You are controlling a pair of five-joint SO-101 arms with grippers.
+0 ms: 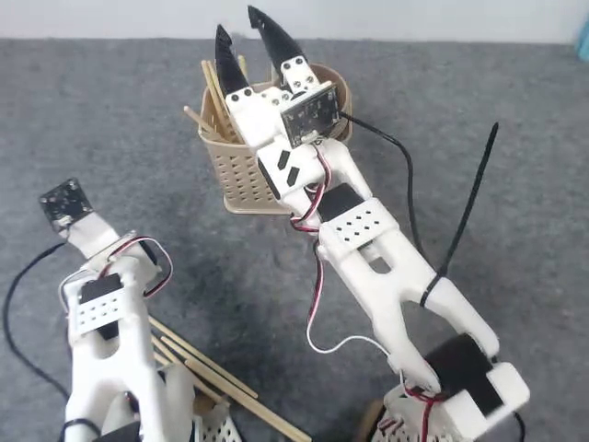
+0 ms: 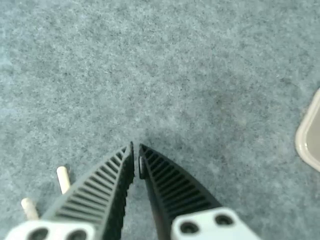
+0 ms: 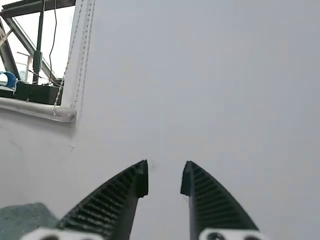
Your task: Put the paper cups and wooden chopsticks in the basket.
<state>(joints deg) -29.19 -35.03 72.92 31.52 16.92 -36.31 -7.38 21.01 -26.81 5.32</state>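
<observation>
Our right claw (image 3: 164, 177) stands released, its dark ribbed jaws parted with nothing between them, pointing up and away toward the plain white wall (image 3: 200, 75). From above we see the same claw (image 1: 237, 22) poised over the far rim of the beige perforated plastic basket (image 1: 241, 180), which stands upright on the grey carpeted table (image 1: 120, 110). A bundle of pale wooden chopsticks (image 1: 213, 92) leans inside the basket at the side nearer the left arm (image 1: 106, 313), their ends poking above the rim. Our left claw (image 2: 136, 148) is clenched on nothing, its tips all but touching as it hovers over bare carpet. Just beside it show the round ends of two loose wooden chopsticks (image 2: 62, 177). In the high view these loose sticks (image 1: 216, 373) lie flat on the carpet by the base of the left arm, well apart from the basket.

We judge that one drop into the basket is done and that the step in hand is fetching the next sticks. The next move calls for the left claw to open, turn toward the loose ends, settle its jaws either side of a stick low to the carpet, and close. Thin sticks lying flat may roll or slip, so the grip wants to be square across them
</observation>
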